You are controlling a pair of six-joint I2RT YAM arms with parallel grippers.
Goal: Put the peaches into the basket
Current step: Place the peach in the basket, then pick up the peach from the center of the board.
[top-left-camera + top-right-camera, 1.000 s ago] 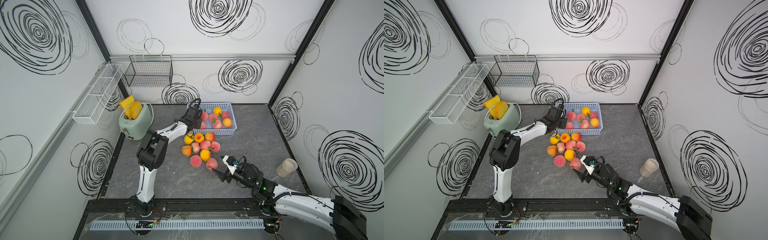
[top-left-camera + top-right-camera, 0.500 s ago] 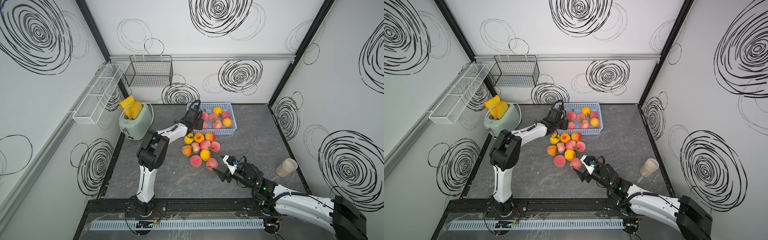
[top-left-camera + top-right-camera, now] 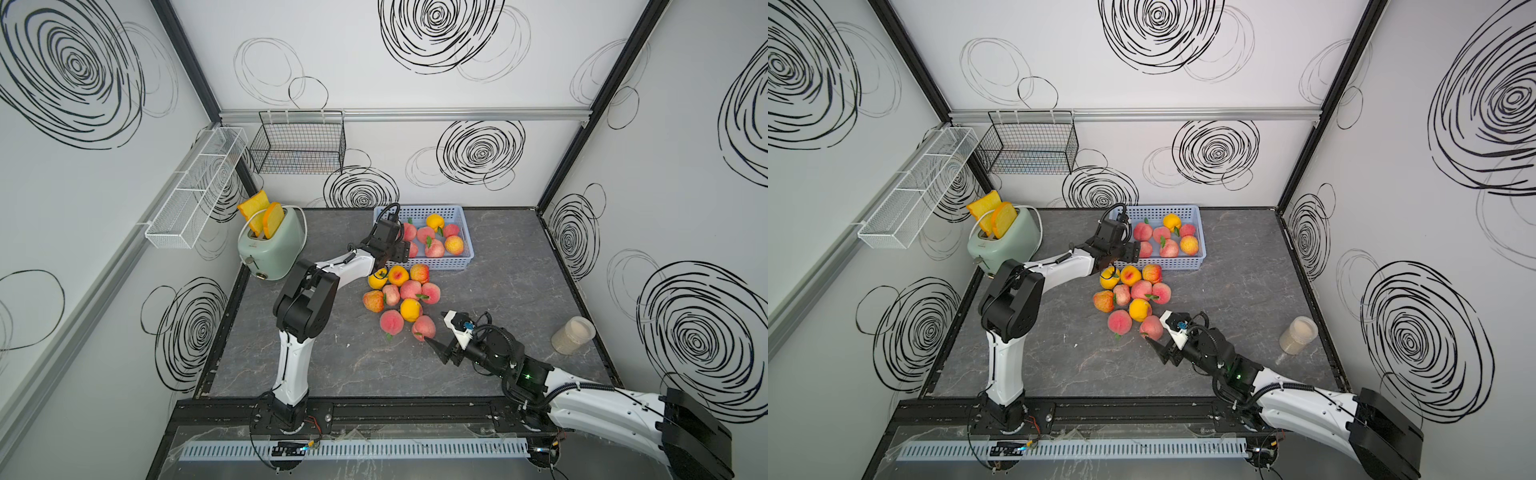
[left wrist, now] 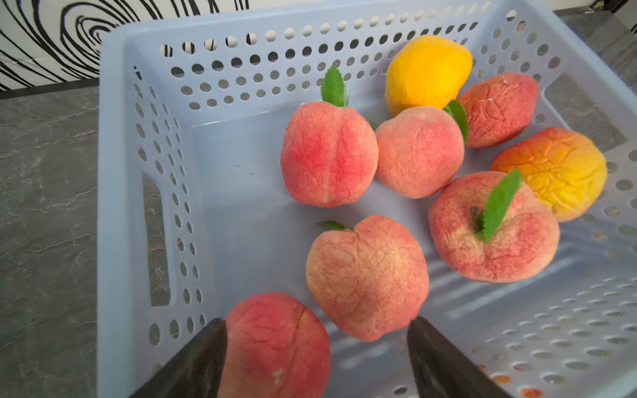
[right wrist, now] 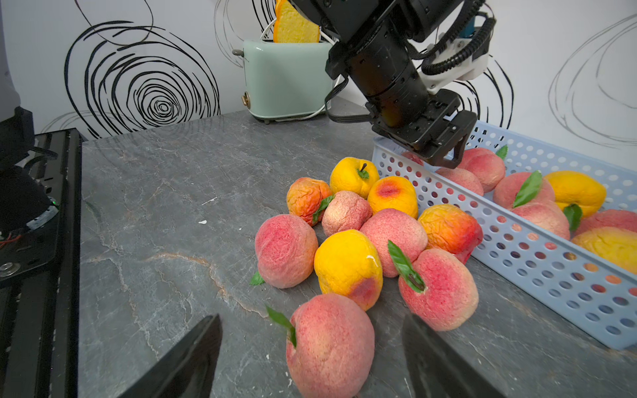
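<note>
I have my left arm (image 3: 332,266) stretched out over the blue basket (image 3: 440,264), at the near corner on the toaster (image 3: 270,245) side. The left jaws are wide open there and are not squeezing anything. In the left wrist view a red peach (image 4: 275,344) sits between them, inside the basket, close to its wall. It touches one jaw and there is a clear gap to the other jaw. I cannot tell if this peach is resting on the basket floor. Seven more peaches (image 4: 367,275) lie in the basket past it, most of them pink or red, one all yellow and one orange and yellow. On the grey worktop (image 3: 332,365), just in front of the basket, ten peaches lie in a heap (image 3: 410,289), touching each other. My right arm (image 3: 582,399) comes in low from the near right side and points at the near end of that heap. The right jaws are wide open too and hold nothing. In the right wrist view a pink peach (image 5: 331,344) with a green leaf lies on the worktop right in front of them, in line with the gap, and neither jaw touches it. Two slices of bread (image 3: 262,214) stick up out of the green toaster, and a pale jar (image 3: 572,334) stands well apart by the right wall
</note>
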